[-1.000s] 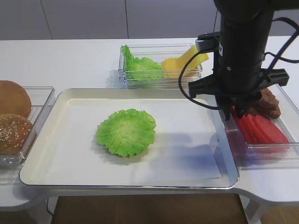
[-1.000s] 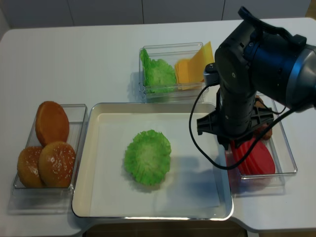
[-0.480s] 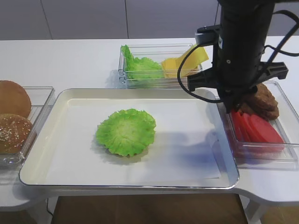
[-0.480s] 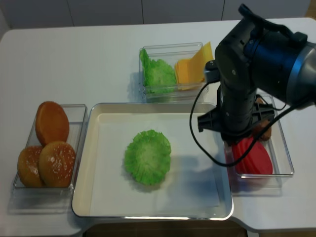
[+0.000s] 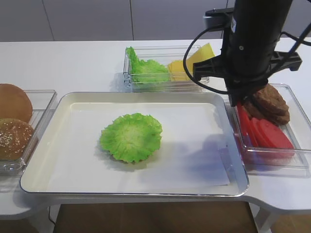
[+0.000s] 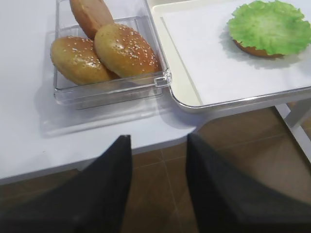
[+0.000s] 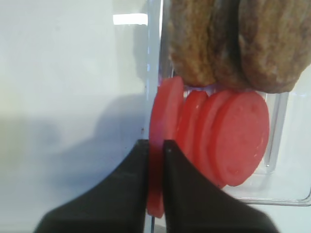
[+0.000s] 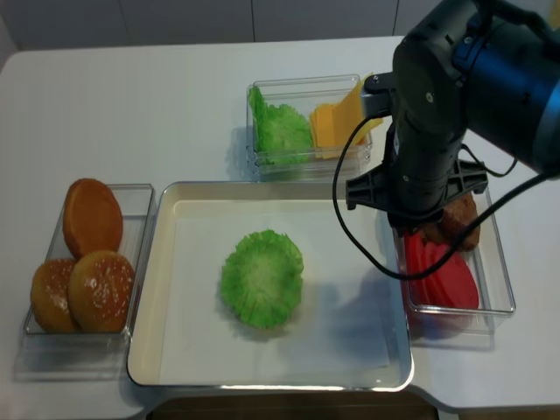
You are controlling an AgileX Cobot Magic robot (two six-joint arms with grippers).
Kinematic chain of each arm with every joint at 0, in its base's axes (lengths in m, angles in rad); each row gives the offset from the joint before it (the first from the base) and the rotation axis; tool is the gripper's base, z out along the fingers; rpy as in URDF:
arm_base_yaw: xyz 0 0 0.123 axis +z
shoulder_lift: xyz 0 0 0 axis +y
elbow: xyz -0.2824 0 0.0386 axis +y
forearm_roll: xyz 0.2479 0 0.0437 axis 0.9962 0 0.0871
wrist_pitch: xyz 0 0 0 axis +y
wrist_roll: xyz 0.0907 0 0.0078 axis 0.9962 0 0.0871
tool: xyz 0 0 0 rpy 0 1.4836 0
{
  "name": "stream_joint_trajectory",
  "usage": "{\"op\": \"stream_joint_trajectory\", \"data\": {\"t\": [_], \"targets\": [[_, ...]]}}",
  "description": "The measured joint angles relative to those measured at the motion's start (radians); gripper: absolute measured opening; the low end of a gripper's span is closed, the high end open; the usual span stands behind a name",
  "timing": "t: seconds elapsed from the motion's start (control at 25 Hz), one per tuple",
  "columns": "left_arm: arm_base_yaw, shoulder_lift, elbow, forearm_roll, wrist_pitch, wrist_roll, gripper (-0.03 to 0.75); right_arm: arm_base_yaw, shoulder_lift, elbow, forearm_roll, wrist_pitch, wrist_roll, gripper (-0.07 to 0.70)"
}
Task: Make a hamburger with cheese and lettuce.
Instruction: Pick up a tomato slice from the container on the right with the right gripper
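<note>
Since one second ago our right gripper (image 7: pixel 155 150) has closed and risen a little over the clear box (image 5: pixel 297 156) at the right edge of the bench; its two black fingers (image 7: pixel 131 170) now pinch the outermost tomato slice (image 7: pixel 163 126), which stands on edge against the box's left wall. Beside it the other tomato slices (image 7: pixel 238 136) lean in a row, and the brown patties (image 7: pixel 233 43) lie in the far half of the same box.

We see the hamburger (image 5: pixel 131 137) at the middle of the white tray (image 5: pixel 41 145): a ruffled green lettuce leaf on a brown base, of which only a thin edge shows in the left wrist view. It is well apart from our right gripper. More lettuce (image 5: pixel 146 70) and the yellow cheese slices (image 5: pixel 187 65) sit in a clear box (image 5: pixel 167 85) behind the tray's far edge, lettuce on the left and cheese on the right.

Our left gripper (image 6: pixel 158 194) hangs off the bench's near left edge, its fingers standing apart and holding nothing. Three buns (image 6: pixel 126 48) lie in a clear box (image 6: pixel 112 92) just left of the tray.
</note>
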Motion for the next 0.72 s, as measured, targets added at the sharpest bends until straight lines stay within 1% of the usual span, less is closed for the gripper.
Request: {"op": "stream_joint_trajectory", "data": {"t": [0.4, 0.56, 0.72], "targets": [[0.000, 0.000, 0.000, 0.000, 0.000, 0.000, 0.283, 0.000, -0.068, 0.000, 0.033, 0.001, -0.032, 0.063], [0.000, 0.000, 0.000, 0.000, 0.000, 0.000, 0.283, 0.000, -0.072, -0.020, 0.057, 0.006, -0.055, 0.063], [0.000, 0.000, 0.000, 0.000, 0.000, 0.000, 0.283, 0.033, -0.072, -0.057, 0.068, 0.010, -0.060, 0.063]]}}
